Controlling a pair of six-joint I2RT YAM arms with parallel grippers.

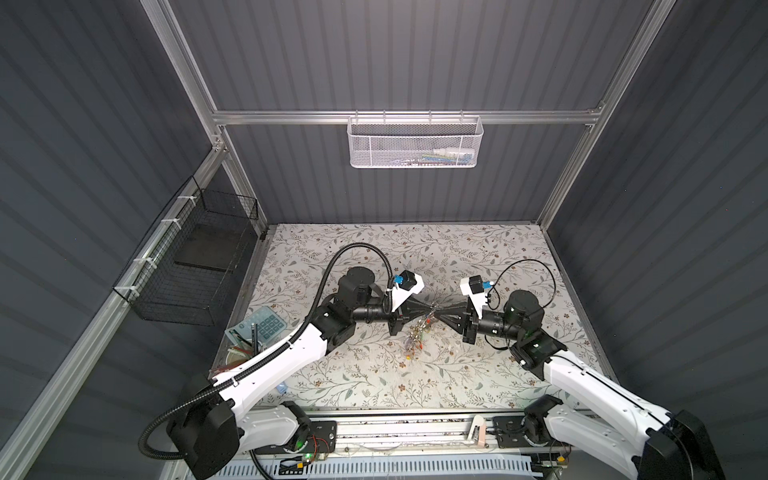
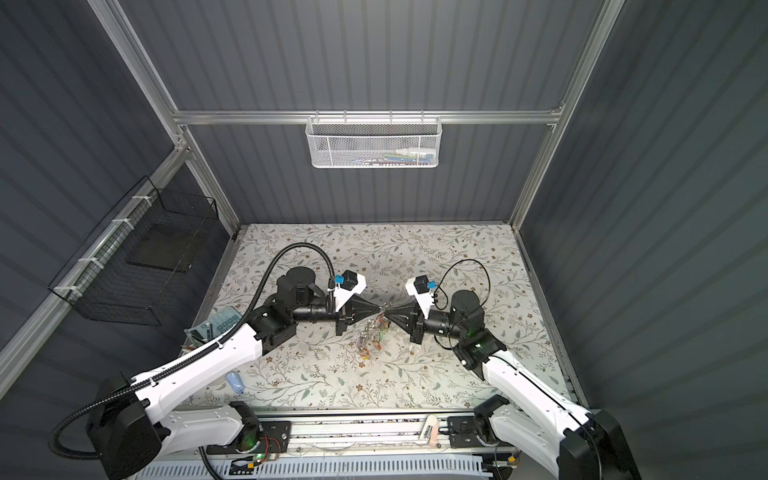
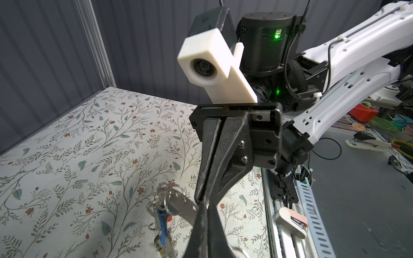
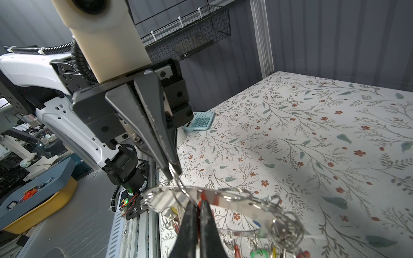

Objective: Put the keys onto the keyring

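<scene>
Both grippers meet above the middle of the floral table and hold the keyring up between them. Its flat grey disc carries wire rings and coloured tags that dangle below. In the right wrist view my left gripper is shut on a small wire ring at the disc's rim. My right gripper is shut at the disc's edge, with the keys' orange-red tag as a sliver between its tips. The grey keys themselves are hidden.
A light blue calculator lies by a clear tray of pens at the table's left edge. A small blue object lies near the front. A black wire basket hangs on the left wall and a white mesh basket on the back rail.
</scene>
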